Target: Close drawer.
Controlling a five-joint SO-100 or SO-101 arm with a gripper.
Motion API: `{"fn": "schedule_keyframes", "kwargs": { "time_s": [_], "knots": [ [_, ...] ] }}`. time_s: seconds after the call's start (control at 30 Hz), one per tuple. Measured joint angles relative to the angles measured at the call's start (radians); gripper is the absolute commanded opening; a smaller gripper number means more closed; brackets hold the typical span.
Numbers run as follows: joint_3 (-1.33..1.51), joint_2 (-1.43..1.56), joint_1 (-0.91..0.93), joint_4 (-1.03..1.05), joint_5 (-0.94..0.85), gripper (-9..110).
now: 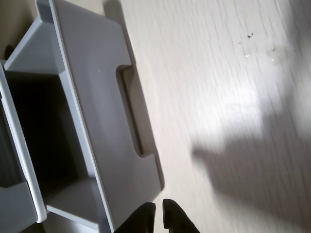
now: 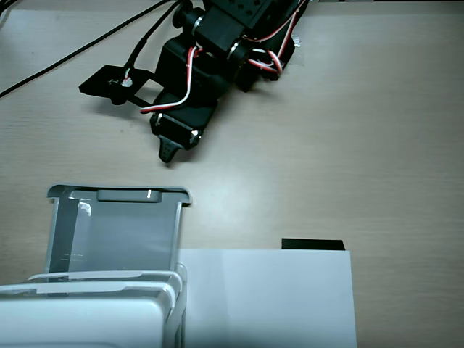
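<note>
White cabinet (image 2: 87, 315), lower left of the fixed view, frame edge. Drawer (image 2: 116, 228), translucent grey, pulled out from it toward frame centre; front lip with recessed handle slot (image 1: 132, 111) at its far end. White paper sheet (image 2: 268, 297), lower centre, just beside the cabinet. Small black rectangle (image 2: 312, 244) at the sheet's top edge. Gripper (image 1: 159, 213), bottom centre of the wrist view, jaws nearly together, holding nothing, near the drawer front. Wooden table (image 2: 377, 145).
</note>
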Motion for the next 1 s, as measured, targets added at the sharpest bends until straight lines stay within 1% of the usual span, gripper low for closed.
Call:
{"fn": "schedule_keyframes", "kwargs": {
  "time_s": [0.13, 0.23, 1.0],
  "knots": [
    [0.037, 0.054, 0.003, -0.003, -0.071, 0],
    [0.038, 0.066, 0.003, -0.003, -0.087, 0],
    [0.038, 0.061, 0.003, -0.003, -0.091, 0]
  ]
}}
